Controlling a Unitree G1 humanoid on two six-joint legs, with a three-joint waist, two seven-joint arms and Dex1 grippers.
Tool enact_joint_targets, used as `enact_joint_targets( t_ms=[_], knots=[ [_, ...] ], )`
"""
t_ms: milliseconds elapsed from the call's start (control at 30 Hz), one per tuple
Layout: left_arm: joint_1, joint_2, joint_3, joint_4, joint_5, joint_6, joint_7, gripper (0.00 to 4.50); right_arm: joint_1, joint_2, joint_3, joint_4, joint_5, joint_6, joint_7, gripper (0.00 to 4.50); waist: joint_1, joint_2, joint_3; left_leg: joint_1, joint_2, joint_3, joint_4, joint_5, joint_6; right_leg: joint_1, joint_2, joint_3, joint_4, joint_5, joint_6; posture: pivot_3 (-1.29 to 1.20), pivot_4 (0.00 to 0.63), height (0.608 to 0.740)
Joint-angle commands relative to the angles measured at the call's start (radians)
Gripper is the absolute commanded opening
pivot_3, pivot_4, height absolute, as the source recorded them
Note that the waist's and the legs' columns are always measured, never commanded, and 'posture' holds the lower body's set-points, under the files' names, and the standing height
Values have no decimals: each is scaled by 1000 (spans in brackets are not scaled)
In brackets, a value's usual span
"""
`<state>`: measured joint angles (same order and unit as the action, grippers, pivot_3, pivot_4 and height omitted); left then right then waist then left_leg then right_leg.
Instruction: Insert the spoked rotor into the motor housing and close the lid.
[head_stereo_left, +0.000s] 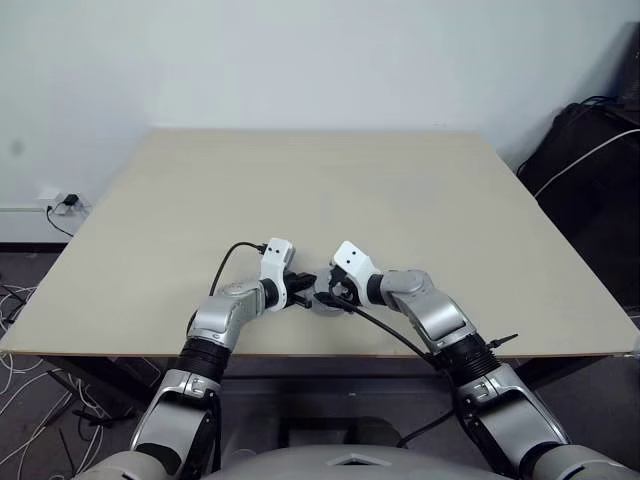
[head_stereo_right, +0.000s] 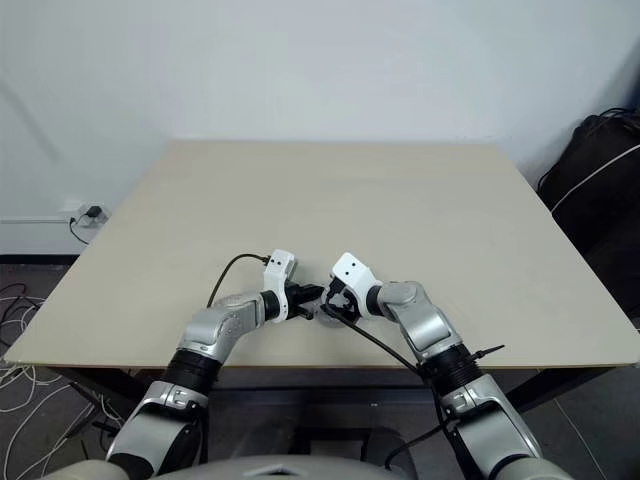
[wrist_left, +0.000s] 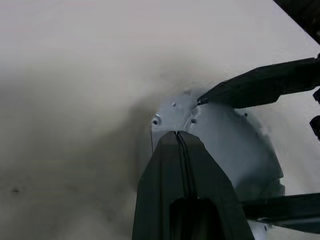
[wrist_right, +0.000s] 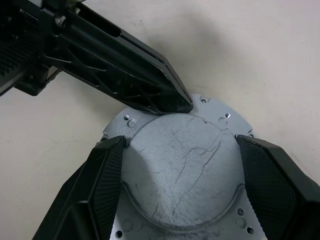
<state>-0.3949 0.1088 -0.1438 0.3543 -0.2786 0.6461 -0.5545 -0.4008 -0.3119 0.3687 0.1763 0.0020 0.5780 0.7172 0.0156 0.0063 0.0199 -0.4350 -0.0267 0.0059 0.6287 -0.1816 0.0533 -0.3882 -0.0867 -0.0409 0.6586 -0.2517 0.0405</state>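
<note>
Near the front edge of a pale beige desk (head_stereo_left: 400, 190), roughly at its middle, the two arms are brought together over one small round metal part. This part, the lid (wrist_right: 180, 165), is seen raised above the desk: a silver-grey disc with a scratched, slightly raised round centre and a flat flange pierced by small holes. In the head views it is glimpsed just between the two wrists (head_stereo_left: 322, 298), mostly covered by them.

The right gripper (wrist_right: 180, 185) is pointed down at the lid from the right. Its fingers (wrist_right: 107, 185) are spread wide, one on each side of the raised centre, and are seen against the edge of that centre; whether they press it or merely touch it cannot be told.

The left gripper (wrist_left: 178, 136) is reached in from the left. Its fingers (wrist_right: 150, 85) are pressed together into a single dark wedge with no gap between them, and nothing is held. The closed tip is set down at the rim of the raised centre, on the side away from the right wrist, touching or nearly touching the flange.

A wall socket (head_stereo_left: 66, 203) with a plugged-in cable is seen left of the desk, and a dark bag (head_stereo_left: 590, 160) stands at the right.
</note>
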Motion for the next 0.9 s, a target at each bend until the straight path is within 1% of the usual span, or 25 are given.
enact_joint_targets(
  t_ms=[33, 167, 200, 267, 500, 600, 733, 900],
  knots=[
    [-21, -8, -23, -10, 7, 25, -19, 0, 16, -9, 6, -22, -8, 20, -1, 3188, 0, 0, 0, 0, 0, 0, 0, 0, 0, 0, 0, 0, 0, 0, 0, 0, 0, 740],
    [-23, -17, -30, -9, 12, 29, -23, 0, 36, -18, -5, -61, 3, 50, -3, 3188, 4, 0, 0, -1, 0, 0, 0, 0, 0, 0, -1, 0, -1, 0, 0, 0, 0, 740],
    [-23, -19, -30, -8, 13, 29, -23, 0, 42, -20, -11, -70, 6, 60, -6, 3913, 6, 0, 0, -1, -1, 0, 0, 0, 0, 0, -2, 0, -1, 0, 0, 0, 0, 740],
    [-25, -23, -29, -6, 14, 26, -22, 0, 62, -40, -19, -106, 13, 76, 4, 4482, 9, 0, 0, -2, -1, -1, -1, 0, 0, 0, -2, 0, -2, 0, 0, 0, 0, 740],
    [-28, -30, -35, -6, 14, 19, -25, 0, 162, -153, -80, -271, 64, 102, 44, 4482, 23, -1, 0, -3, -2, -1, -1, -1, 2, 0, -4, 0, -5, 0, 0, 0, 0, 740],
    [-31, -29, -30, -8, 12, 14, -26, 0, 203, -158, -184, -382, 164, 133, 51, 4482, 24, -1, 0, -4, -2, -1, -1, -1, 2, 0, -4, -1, -7, 0, 1, 0, 0, 740],
    [-31, -28, -30, -9, 12, 9, -29, 0, 217, -98, -314, -462, 279, 268, -15, 4482, 24, -1, 0, -8, -2, -2, -1, -1, 2, -2, -3, -1, -10, 2, 4, 0, 0, 740],
    [-39, -27, -31, -3, 13, 3, -34, 0, 194, 85, -478, -373, 348, 474, -224, 4482, 26, -3, 0, -10, -2, -2, -1, -1, 3, -3, -3, -1, -13, 4, 4, 0, 0, 740]
  ],
)
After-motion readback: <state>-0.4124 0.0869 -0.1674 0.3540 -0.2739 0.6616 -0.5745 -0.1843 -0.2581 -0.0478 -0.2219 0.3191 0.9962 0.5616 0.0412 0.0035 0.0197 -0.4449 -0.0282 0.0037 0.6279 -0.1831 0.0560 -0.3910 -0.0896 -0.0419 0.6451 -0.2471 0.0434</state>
